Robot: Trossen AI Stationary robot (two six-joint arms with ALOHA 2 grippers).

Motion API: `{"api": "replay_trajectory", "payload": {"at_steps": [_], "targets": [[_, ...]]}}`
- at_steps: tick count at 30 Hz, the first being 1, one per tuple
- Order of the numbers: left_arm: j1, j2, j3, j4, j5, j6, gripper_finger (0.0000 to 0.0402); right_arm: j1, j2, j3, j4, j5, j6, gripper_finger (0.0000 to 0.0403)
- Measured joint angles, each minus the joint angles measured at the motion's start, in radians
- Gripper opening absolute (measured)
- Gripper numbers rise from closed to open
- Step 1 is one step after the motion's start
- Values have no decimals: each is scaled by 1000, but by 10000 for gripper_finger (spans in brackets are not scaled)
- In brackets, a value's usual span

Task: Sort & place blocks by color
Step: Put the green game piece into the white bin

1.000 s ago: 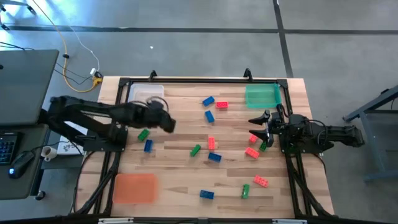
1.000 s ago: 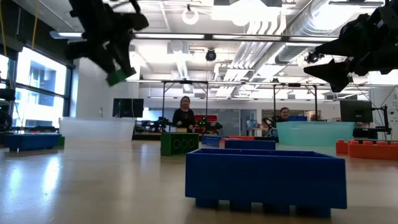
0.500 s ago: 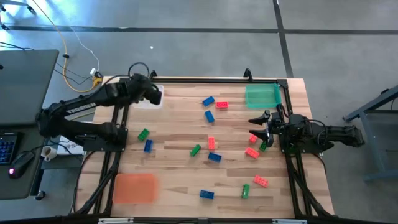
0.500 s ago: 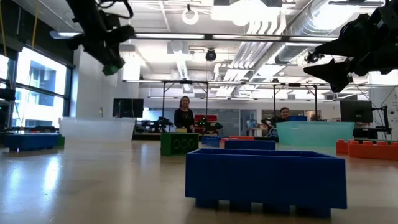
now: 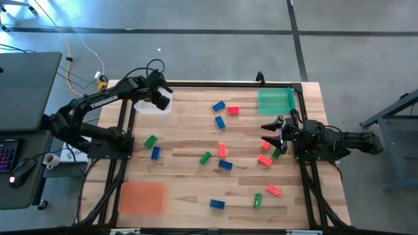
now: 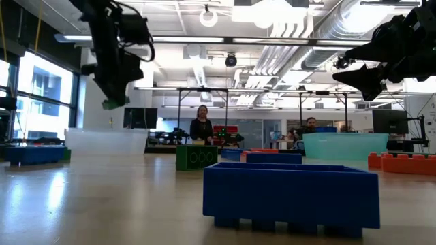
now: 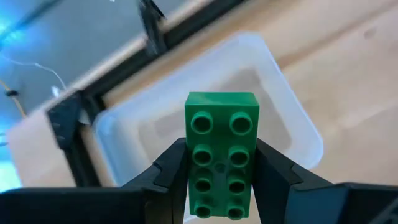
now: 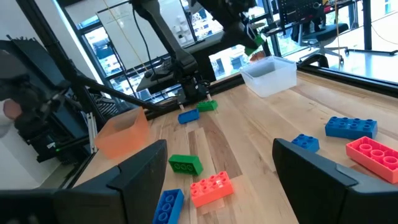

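The left tool (image 7: pixel 219 180) grips a green studded plastic brick (image 7: pixel 221 152) above the clear plastic tray (image 7: pixel 283 118) at the desk's (image 5: pixel 196 140) far left corner, while the right tool (image 5: pixel 271 134) waits wide open near the right edge.

wooden table (image 5: pixel 189 196), scattered red, green and blue blocks (image 5: pixel 221 150), clear tray (image 5: pixel 145 106), green tray (image 5: pixel 275 100), orange tray (image 5: pixel 142 196)

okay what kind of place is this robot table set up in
Probably an open-plan robotics lab or workshop: exposed ceiling ducts, other framed workbenches with people behind, and a laptop beside the wooden table.
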Motion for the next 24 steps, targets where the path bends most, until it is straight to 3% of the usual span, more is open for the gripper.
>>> {"api": "replay_trajectory", "payload": {"at_steps": [4,24], "targets": [[10,62,0,-27,64,7,114,0,0,0,0,0,0,279],[10,271,2,-20,34,114,161,0,0,0,0,0,0,279]]}}
